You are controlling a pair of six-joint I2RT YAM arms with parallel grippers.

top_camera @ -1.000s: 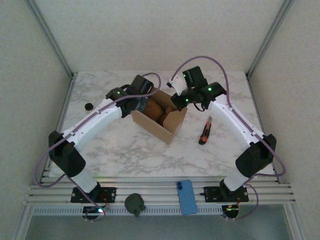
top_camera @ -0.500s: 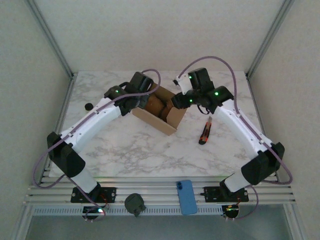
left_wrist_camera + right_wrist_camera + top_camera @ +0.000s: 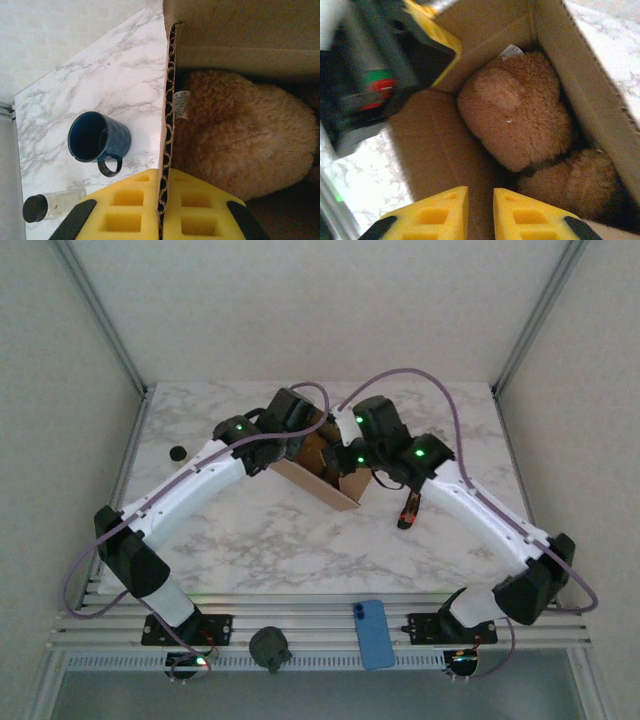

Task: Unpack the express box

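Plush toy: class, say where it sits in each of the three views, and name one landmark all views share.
Top external: plush toy centre, inside the box.
Left wrist: plush toy right half, beyond the box wall.
Right wrist: plush toy centre, inside the box.
Shared landmark: the box's cardboard wall.

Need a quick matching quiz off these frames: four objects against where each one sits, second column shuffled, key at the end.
Things
1. plush toy
2. mug
3. utility knife
4. phone

Places
A. on the metal rails at the near edge, between the arm bases
B. inside the box
C. on the table just outside the box wall, near a small bottle
D. on the table to the right of the box, by the right arm

Pairs: 1-B, 2-C, 3-D, 4-A
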